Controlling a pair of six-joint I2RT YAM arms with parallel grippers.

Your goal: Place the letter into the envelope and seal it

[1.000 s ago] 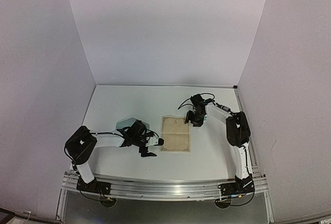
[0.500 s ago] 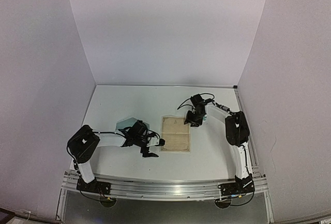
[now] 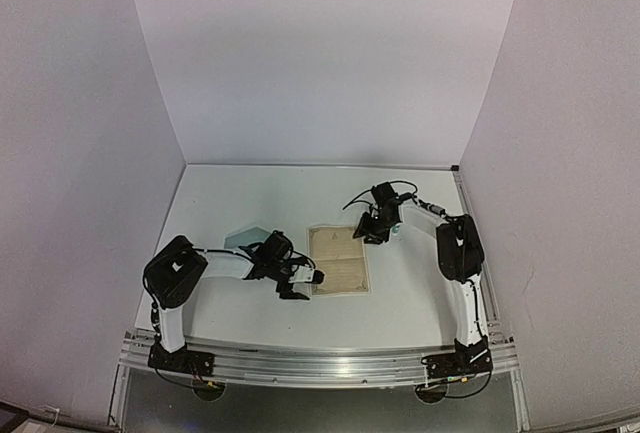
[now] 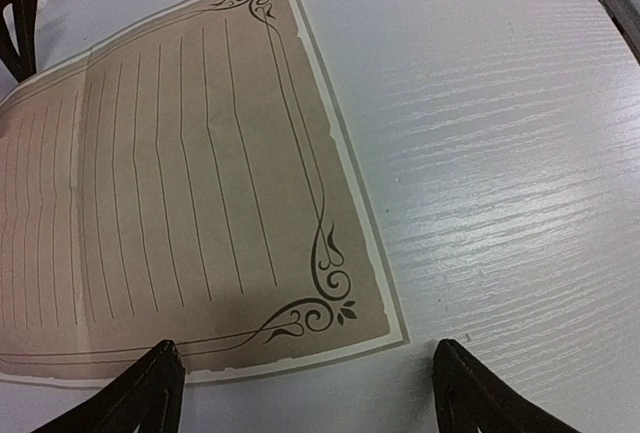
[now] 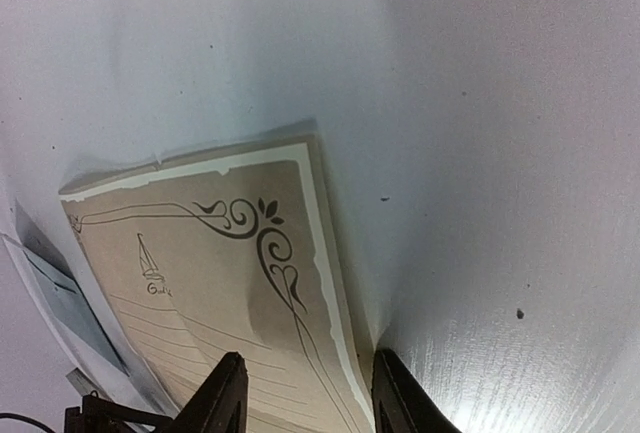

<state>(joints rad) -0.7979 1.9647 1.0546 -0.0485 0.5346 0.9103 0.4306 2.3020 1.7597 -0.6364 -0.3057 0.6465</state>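
The letter (image 3: 338, 260) lies flat on the white table (image 3: 250, 193), a cream-tan sheet with an ornate dark border. My left gripper (image 3: 305, 283) is open at its near-left corner; in the left wrist view both fingertips (image 4: 150, 393) straddle that corner of the letter (image 4: 180, 203) without touching it. My right gripper (image 3: 368, 231) is at the far-right corner. Its jaws (image 5: 305, 398) stand partly apart around the letter's (image 5: 200, 283) edge, which curls up off the table against one finger. The teal envelope (image 3: 243, 238) lies left of the letter, partly hidden under my left arm.
White walls (image 3: 320, 63) close in the table on the left, back and right. An aluminium rail (image 3: 320, 363) with both arm bases runs along the near edge. The right gripper's fingers (image 4: 20, 13) show at the top left of the left wrist view.
My left gripper has slid right to the letter's near-left corner. The right gripper's jaws have narrowed around the letter's far-right edge, which now curls up.
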